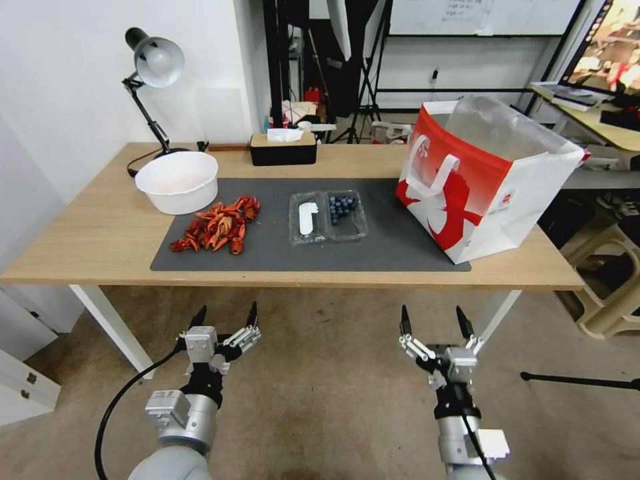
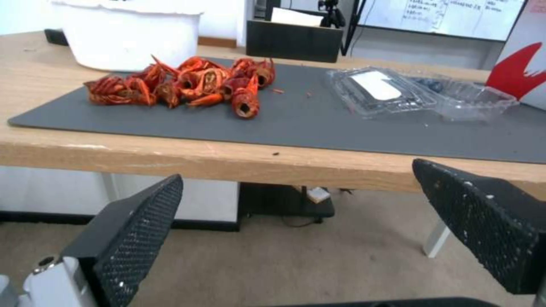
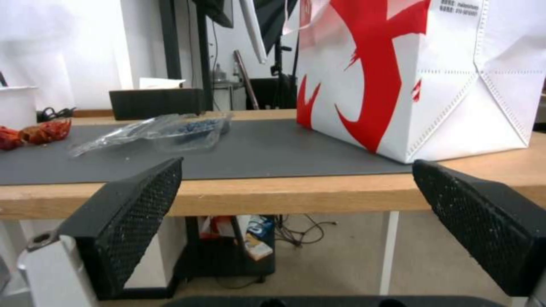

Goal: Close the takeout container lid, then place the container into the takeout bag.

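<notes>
The takeout container (image 1: 347,213) lies open and flat on the grey mat, blueberries in its right half. Its lid (image 1: 307,218), clear with a white label, lies folded out to the left. The left wrist view shows the lid (image 2: 378,87) and the container (image 2: 469,96); the right wrist view shows the container (image 3: 187,130). The takeout bag (image 1: 487,180) stands open at the mat's right end, red and white with a clear liner, and appears as the takeout bag (image 3: 421,76) in the right wrist view. My left gripper (image 1: 225,317) and right gripper (image 1: 433,320) hang open below the table's front edge, nothing between their fingers.
A pile of red crayfish shells (image 1: 217,227) lies on the mat (image 1: 267,253) left of the container. A white bowl (image 1: 177,181), a black tissue box (image 1: 283,148) and a desk lamp (image 1: 157,63) stand behind. A stool (image 1: 610,267) stands right of the table.
</notes>
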